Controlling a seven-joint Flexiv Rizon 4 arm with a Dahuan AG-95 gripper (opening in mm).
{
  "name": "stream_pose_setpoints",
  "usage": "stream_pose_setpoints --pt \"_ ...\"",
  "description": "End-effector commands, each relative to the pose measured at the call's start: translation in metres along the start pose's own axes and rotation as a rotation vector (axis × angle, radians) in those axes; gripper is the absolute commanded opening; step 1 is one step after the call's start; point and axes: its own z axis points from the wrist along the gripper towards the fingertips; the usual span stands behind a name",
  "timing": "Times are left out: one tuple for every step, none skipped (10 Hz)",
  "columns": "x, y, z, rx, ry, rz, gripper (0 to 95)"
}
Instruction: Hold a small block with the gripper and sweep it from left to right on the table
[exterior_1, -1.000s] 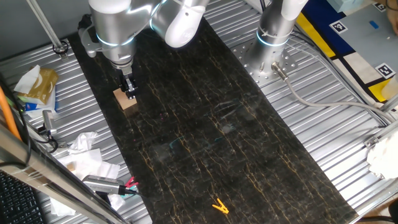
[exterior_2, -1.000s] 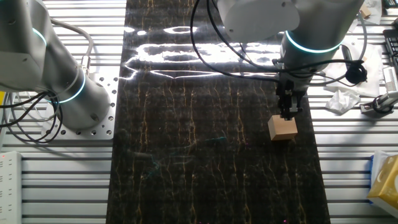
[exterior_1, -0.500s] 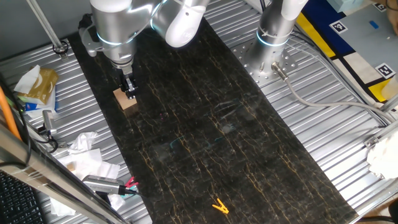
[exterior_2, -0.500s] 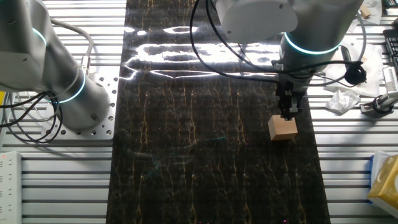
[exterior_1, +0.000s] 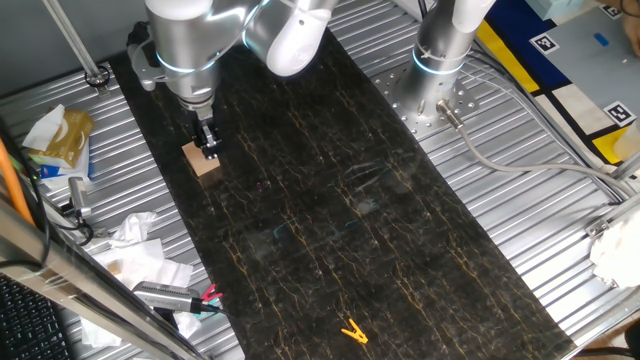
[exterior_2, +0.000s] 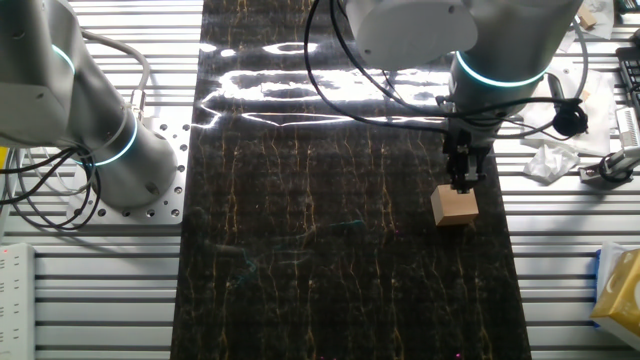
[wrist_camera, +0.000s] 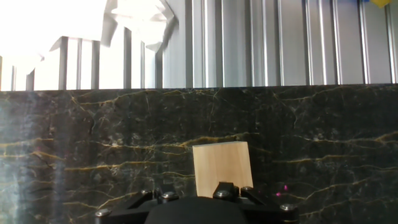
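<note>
The small block (exterior_1: 202, 161) is a light tan wooden cube on the left part of the black veined table (exterior_1: 330, 200). It also shows in the other fixed view (exterior_2: 455, 206) and in the hand view (wrist_camera: 222, 168). The gripper (exterior_1: 209, 148) hangs straight down from the silver arm with the blue ring, and its black tips hover above the block. The fingers look narrow and close together. In the hand view only the gripper's black body shows below the block, but the jaws do not hold the block.
A tiny yellow clip (exterior_1: 352, 332) lies at the table's near end. Crumpled tissues (exterior_1: 135, 245) and a packet (exterior_1: 60, 135) lie on the ribbed metal sheet left of the table. The second silver arm's base (exterior_1: 440, 60) stands on the right sheet.
</note>
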Motion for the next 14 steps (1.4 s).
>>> stream_pose_setpoints --pt "0.0001 0.0 -0.0001 -0.002 0.001 0.005 38.0" --pt "0.0001 0.0 -0.0001 -0.003 0.001 0.01 38.0" --pt "0.0001 0.0 -0.0001 -0.003 0.001 0.013 38.0" --pt "0.0001 0.0 -0.0001 -0.004 0.0 0.014 38.0" --pt "0.0001 0.0 -0.0001 -0.005 -0.002 0.013 38.0" --pt "0.0001 0.0 -0.0001 -0.005 -0.004 0.01 57.0" --pt "0.0001 0.0 -0.0001 -0.007 -0.005 0.01 57.0" --pt "0.0001 0.0 -0.0001 -0.009 -0.004 0.011 57.0" --pt "0.0001 0.0 -0.0001 -0.009 -0.004 0.01 57.0" --pt "0.0001 0.0 -0.0001 -0.01 -0.004 0.009 57.0" --pt "0.0001 0.0 -0.0001 -0.013 -0.005 0.011 57.0" --pt "0.0001 0.0 -0.0001 -0.014 -0.005 0.012 57.0" --pt "0.0001 0.0 -0.0001 -0.016 -0.005 0.014 57.0" --pt "0.0001 0.0 -0.0001 -0.015 -0.004 0.014 57.0"
